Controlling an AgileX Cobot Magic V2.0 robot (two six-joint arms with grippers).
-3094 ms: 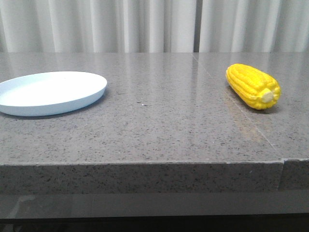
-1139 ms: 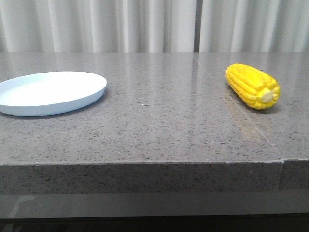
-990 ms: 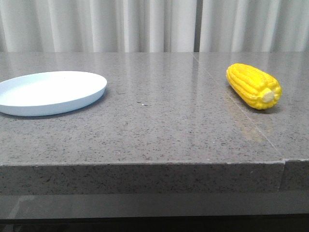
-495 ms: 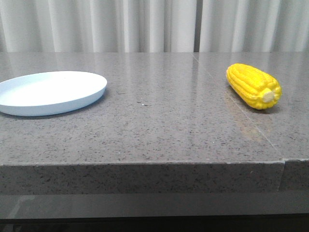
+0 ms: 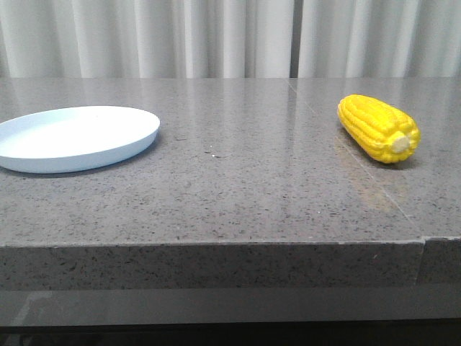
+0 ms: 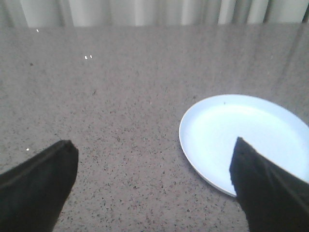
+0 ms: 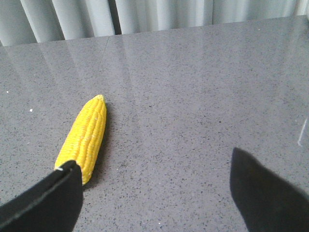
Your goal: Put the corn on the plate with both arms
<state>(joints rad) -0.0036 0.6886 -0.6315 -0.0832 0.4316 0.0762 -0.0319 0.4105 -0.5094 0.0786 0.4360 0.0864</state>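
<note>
1 corn [image 5: 379, 128], 1 plate [image 5: 75, 137], well apart; both grippers spread

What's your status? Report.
Left gripper and right gripper open, empty. Yellow toy corn cob on grey table, apart from pale blue plate. Path clear.

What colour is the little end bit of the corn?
Pale cream, on the bright yellow corn. The front view shows it best.

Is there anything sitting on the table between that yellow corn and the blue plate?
No. In the front view only bare grey tabletop separates the corn on the right from the plate on the left.
</note>
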